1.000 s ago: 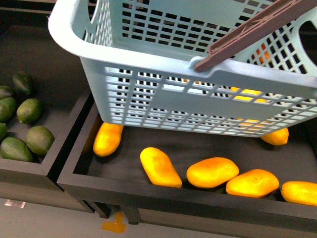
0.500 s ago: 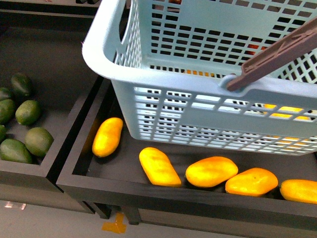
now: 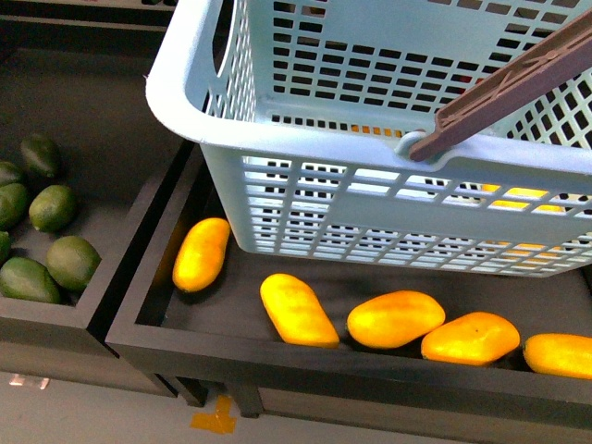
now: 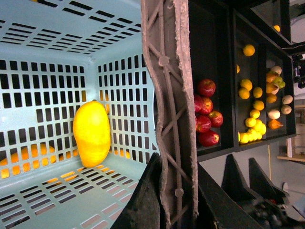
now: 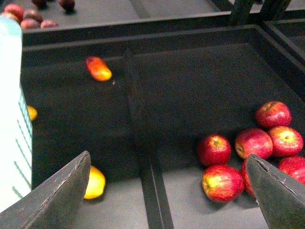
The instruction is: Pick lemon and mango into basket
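- The left tool (image 4: 177, 191) is clamping the basket's brownish handle (image 4: 171, 95), with its dark fingers (image 4: 143, 205) pressing tight on either side of the bar
- The basket (image 3: 370, 176) is hanging tilted from that handle over the mango bin (image 3: 277, 365), and its near wall is covering the back part of the bin
- One mango (image 4: 91, 133) is lying inside the basket, leaning on the slotted end wall close to a corner
- The right tool (image 5: 167, 157) is gaping wide and gripping nothing, hovering over a dark-lined bin floor
- Red apples (image 5: 248, 152) are crowding one side of that bin, leaving most of its liner open up to the raised divider (image 5: 138, 119)
- The lemons (image 4: 252, 119) are sitting in a compartment beyond the apples as the left wrist view shows them, outside the basket and well apart from it
- Five loose mangoes (image 3: 396, 318) are lying in a row just behind the mango bin's front rim, with open liner showing between them and the basket
- Avocados (image 3: 51, 208) are resting in the neighbouring bin on the left, with a raised rim separating the two bins
- Grey floor (image 3: 92, 416) is showing below the bins, carrying an orange mark (image 3: 215, 418)
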`<state>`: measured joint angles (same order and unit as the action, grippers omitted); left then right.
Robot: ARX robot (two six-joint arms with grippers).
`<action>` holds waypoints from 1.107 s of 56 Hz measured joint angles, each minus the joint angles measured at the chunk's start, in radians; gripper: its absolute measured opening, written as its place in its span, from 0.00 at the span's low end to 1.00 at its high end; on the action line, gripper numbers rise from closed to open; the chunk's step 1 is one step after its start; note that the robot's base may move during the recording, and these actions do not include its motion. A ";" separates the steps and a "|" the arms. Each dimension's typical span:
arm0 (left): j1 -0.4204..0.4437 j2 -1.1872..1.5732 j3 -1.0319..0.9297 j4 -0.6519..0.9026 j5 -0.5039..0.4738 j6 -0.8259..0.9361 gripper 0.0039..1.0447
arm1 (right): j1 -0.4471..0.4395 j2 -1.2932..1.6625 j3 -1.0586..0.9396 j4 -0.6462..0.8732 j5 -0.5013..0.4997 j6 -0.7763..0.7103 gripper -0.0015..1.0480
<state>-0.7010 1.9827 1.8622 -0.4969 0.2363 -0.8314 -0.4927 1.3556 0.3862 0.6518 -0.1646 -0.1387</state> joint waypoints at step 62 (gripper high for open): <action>0.000 0.000 0.000 0.000 -0.005 0.001 0.07 | 0.140 1.021 0.407 0.196 -0.207 -0.317 0.92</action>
<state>-0.7013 1.9827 1.8622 -0.4969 0.2310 -0.8307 -0.3523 2.3764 0.7933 0.8478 -0.3717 -0.4557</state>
